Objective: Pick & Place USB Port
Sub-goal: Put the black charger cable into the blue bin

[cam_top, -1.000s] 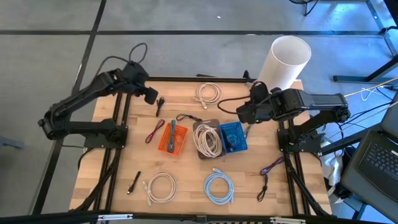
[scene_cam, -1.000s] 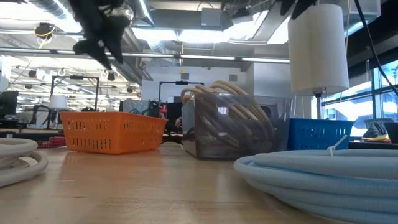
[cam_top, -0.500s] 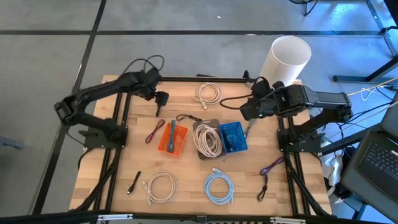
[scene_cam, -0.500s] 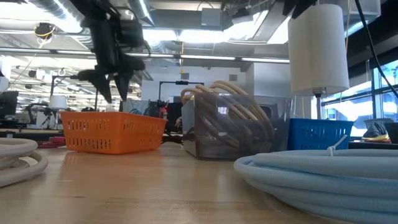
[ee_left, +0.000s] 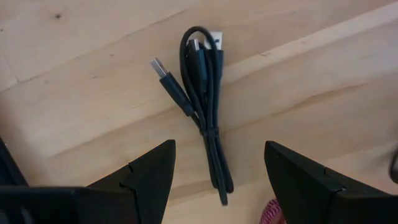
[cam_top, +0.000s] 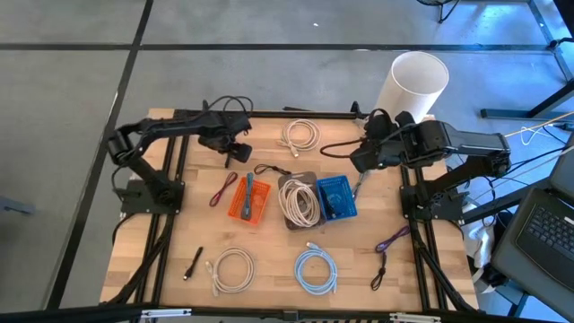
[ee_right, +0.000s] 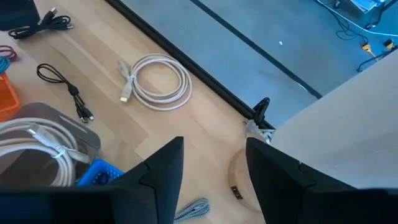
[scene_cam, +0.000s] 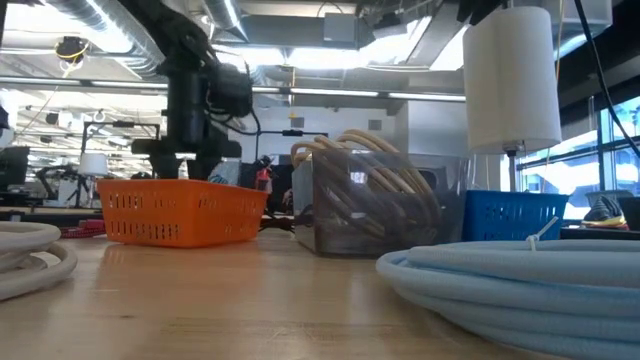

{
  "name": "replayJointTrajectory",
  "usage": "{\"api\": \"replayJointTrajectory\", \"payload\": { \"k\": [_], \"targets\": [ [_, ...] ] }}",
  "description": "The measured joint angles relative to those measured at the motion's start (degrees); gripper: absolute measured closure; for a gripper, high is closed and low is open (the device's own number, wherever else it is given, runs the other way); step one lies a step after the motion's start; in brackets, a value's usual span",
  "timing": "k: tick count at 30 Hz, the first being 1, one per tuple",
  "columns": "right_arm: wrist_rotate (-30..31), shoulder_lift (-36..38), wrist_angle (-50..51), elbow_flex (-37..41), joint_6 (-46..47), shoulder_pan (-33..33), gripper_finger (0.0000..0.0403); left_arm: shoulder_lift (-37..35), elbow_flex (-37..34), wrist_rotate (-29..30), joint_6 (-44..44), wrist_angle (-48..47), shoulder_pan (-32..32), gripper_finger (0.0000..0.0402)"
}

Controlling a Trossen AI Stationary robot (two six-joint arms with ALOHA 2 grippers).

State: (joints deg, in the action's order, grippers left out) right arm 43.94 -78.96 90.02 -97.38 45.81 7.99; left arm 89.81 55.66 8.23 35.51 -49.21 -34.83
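Note:
A black USB cable (ee_left: 202, 106), bundled and tied at its middle, lies flat on the wooden table near the far left. My left gripper (ee_left: 219, 149) hangs just above it, pointing down and open, with one finger on either side of the bundle and touching nothing. In the high view the gripper (cam_top: 235, 148) covers the cable. In the low view it (scene_cam: 190, 165) stands behind the orange basket (scene_cam: 180, 212). My right gripper (ee_right: 214, 146) is open and holds nothing, raised over the far right of the table (cam_top: 357, 161).
In the table's middle stand an orange basket (cam_top: 248, 199), a clear bin with a beige cable (cam_top: 299, 199) and a blue basket (cam_top: 335, 197). White coils (cam_top: 300, 135) (cam_top: 233, 269), a blue coil (cam_top: 316, 271), a red cable (cam_top: 221, 190) and a purple cable (cam_top: 392, 240) lie around. A tall white cylinder (cam_top: 413, 85) stands at the far right.
My left gripper has come down and toward the table's right, over the black USB cable, and has tipped from slanting to pointing nearly straight down. Its fingers have stayed open.

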Motion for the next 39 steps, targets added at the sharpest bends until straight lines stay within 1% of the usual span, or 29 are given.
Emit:
{"api": "replayJointTrajectory", "payload": {
  "k": [8,10,13,16,18,20,22,25,27,28,30,33,36,39],
  "targets": [
    [-0.24,0.00,-0.02,0.09,0.03,0.00,0.0227,6.98,0.00,0.30,1.26,1.33,0.05,0.0162],
    [-0.25,0.00,-0.02,0.60,-0.81,0.00,0.0227,8.61,0.00,1.17,1.05,1.31,0.07,0.0162],
    [-0.69,0.00,-0.02,1.60,-2.80,0.00,0.0227,10.11,0.20,2.20,-0.20,1.48,0.07,0.0162],
    [-1.60,-0.08,-0.04,2.29,-1.28,0.00,0.0227,10.65,0.27,2.59,-1.62,1.86,0.09,0.0168],
    [-1.54,-0.11,-0.12,2.32,-1.06,0.00,0.0227,10.58,0.23,2.63,-2.24,2.40,0.12,0.0184],
    [-1.55,-0.13,-0.15,2.32,-1.04,0.00,0.0227,10.14,0.08,2.60,-2.67,2.89,0.13,0.0212],
    [-1.55,-0.15,-0.20,2.32,-0.39,0.00,0.0227,9.86,0.01,2.60,-4.11,3.31,0.18,0.0252],
    [-1.55,-0.15,-0.20,2.32,0.30,0.00,0.0227,9.37,-0.06,5.05,-6.31,3.73,-0.15,0.0325],
    [-1.54,-0.15,-0.20,2.32,0.50,0.00,0.0227,8.20,-0.07,5.22,-7.39,3.01,0.09,0.0373],
    [-1.55,-0.15,-0.19,2.32,0.47,0.00,0.0227,7.35,-0.07,4.80,-7.60,2.92,0.41,0.0381],
    [-1.55,-0.15,-0.17,2.32,0.45,0.02,0.0227,4.98,-0.07,4.31,-7.78,2.93,0.91,0.0382],
    [-1.55,-0.15,-0.02,2.32,0.41,0.07,0.0227,-0.93,-0.09,4.76,-7.87,2.92,1.44,0.0383],
    [-1.53,-0.15,-0.01,2.32,0.25,0.07,0.0227,-8.52,-0.09,4.05,-8.53,3.31,2.39,0.0383],
    [-0.95,-0.15,-0.02,2.32,-0.32,0.07,0.0227,-17.06,-0.09,1.50,-10.18,6.19,3.06,0.0383]
  ]
}}
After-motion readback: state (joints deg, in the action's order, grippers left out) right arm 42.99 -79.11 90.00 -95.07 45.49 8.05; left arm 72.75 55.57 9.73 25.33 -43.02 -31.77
